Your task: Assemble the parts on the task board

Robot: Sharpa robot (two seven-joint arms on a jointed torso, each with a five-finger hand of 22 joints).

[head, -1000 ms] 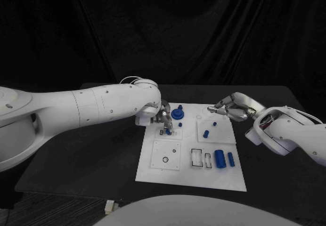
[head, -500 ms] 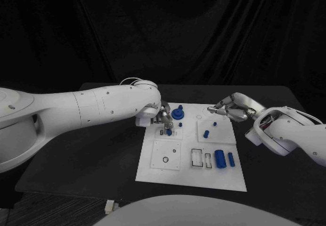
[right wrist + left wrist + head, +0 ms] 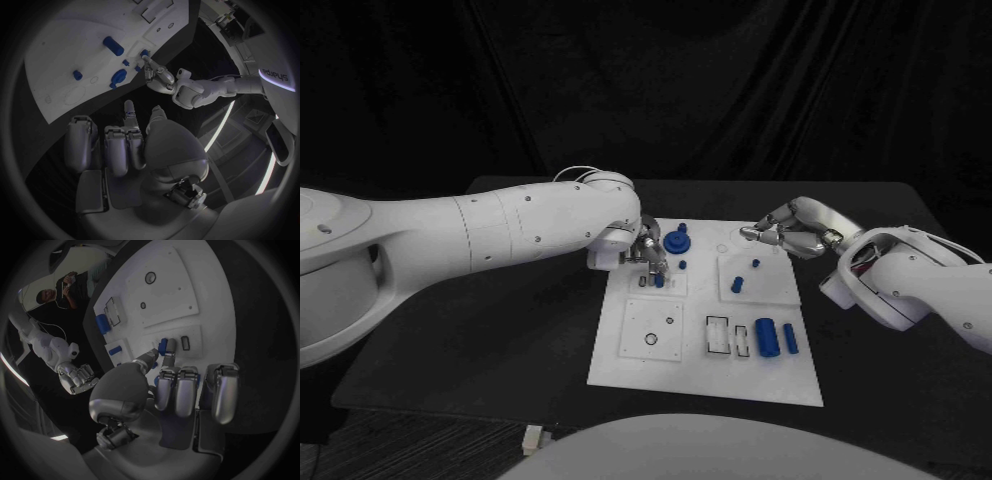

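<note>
The white task board (image 3: 678, 345) lies mid-table. My left hand (image 3: 640, 250) hovers over its far left part and pinches a small blue part (image 3: 658, 280) between thumb and a finger. In the left wrist view that blue part (image 3: 162, 346) sits right beside a small rectangular slot (image 3: 185, 342). A blue round knob (image 3: 678, 241), small blue pegs (image 3: 737, 284) and two blue cylinders (image 3: 767, 336) are on the board. My right hand (image 3: 783, 233) hangs at the board's far right edge, fingers curled in on nothing (image 3: 125, 145).
The black table (image 3: 516, 330) surrounds the board. My left arm (image 3: 473, 235) stretches over the table's left side. The near left panel of the board has a round hole (image 3: 651, 339); rectangular recesses (image 3: 715, 336) lie beside the cylinders.
</note>
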